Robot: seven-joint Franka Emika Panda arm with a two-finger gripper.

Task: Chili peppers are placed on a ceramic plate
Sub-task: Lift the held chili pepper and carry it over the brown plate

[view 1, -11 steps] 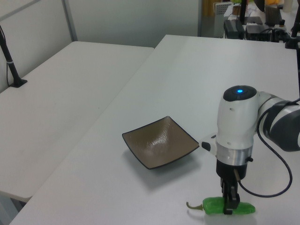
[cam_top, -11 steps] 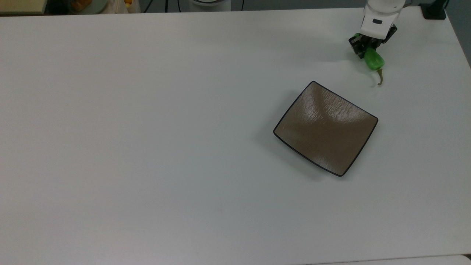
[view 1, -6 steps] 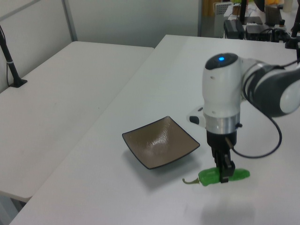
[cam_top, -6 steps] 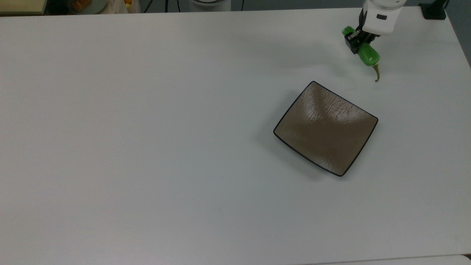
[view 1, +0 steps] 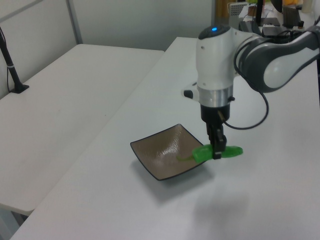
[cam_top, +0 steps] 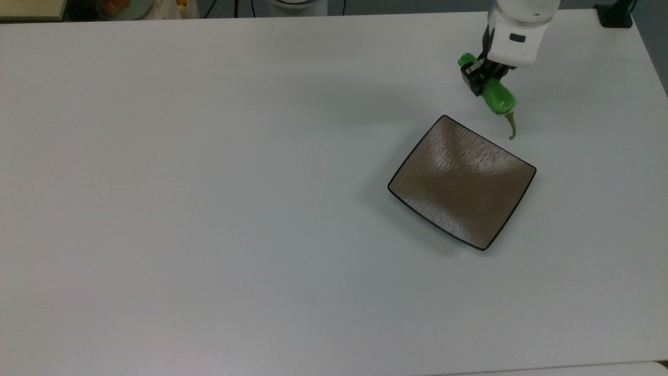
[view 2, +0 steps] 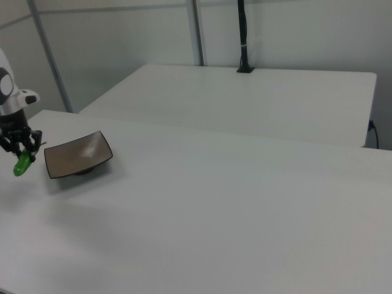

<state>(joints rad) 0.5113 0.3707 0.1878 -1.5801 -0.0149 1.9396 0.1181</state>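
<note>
The green chili pepper point(cam_top: 494, 96) is pinched mid-body by the gripper point(cam_top: 482, 81) and held clear of the white table point(cam_top: 209, 209), long axis approx. level, stem end toward the brown ceramic plate point(cam_top: 462, 183). In the top view the plate lies just below-left of the gripper, its near edge beside the stem tip. Plate is bare, w/ open tabletop all round.

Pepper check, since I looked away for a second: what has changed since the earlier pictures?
The gripper, shut on the pepper, lifted it off the table and carried it toward the plate: down and toward the top view's left, and up toward the left view's left, where the stem now overlaps the plate's near edge. The plate stayed put and empty.
</note>
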